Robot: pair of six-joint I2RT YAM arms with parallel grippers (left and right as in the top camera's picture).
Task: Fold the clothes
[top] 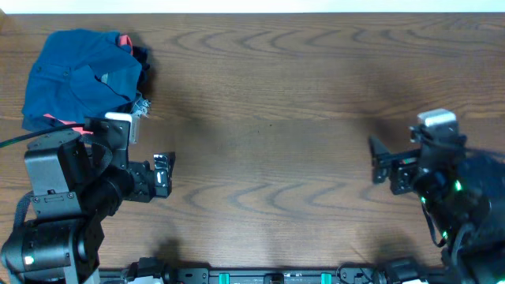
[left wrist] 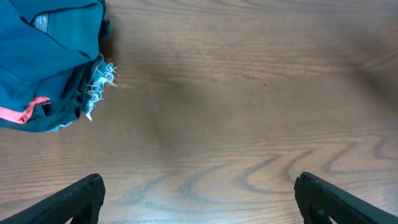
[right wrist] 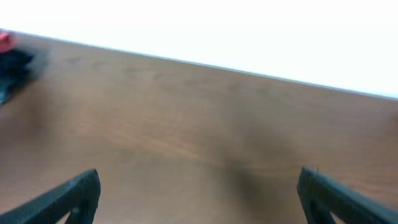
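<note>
Clothes: a crumpled blue heap [top: 79, 75] with pink trim, unfolded, at the far left corner of the bench [top: 300, 71].
Heap edges: a frayed pale hem [left wrist: 99, 81] sticks out on the side facing the bare wood. The heap's back lies close to the bench's far edge.
Left gripper: [top: 164, 173] near the clothes on their front side, not touching them. Its fingers [left wrist: 81, 199] are spread wide and hold nothing.
Right gripper: [top: 375, 161] well apart from the clothes, across the bench. Its fingers [right wrist: 74, 196] are also wide and empty.
Open room: bare wood grain runs from the hem side of the clothes to the right gripper.
Right wrist view: blurred. A dark shape with a red fleck [right wrist: 12, 59] at its left border is probably the clothes.
</note>
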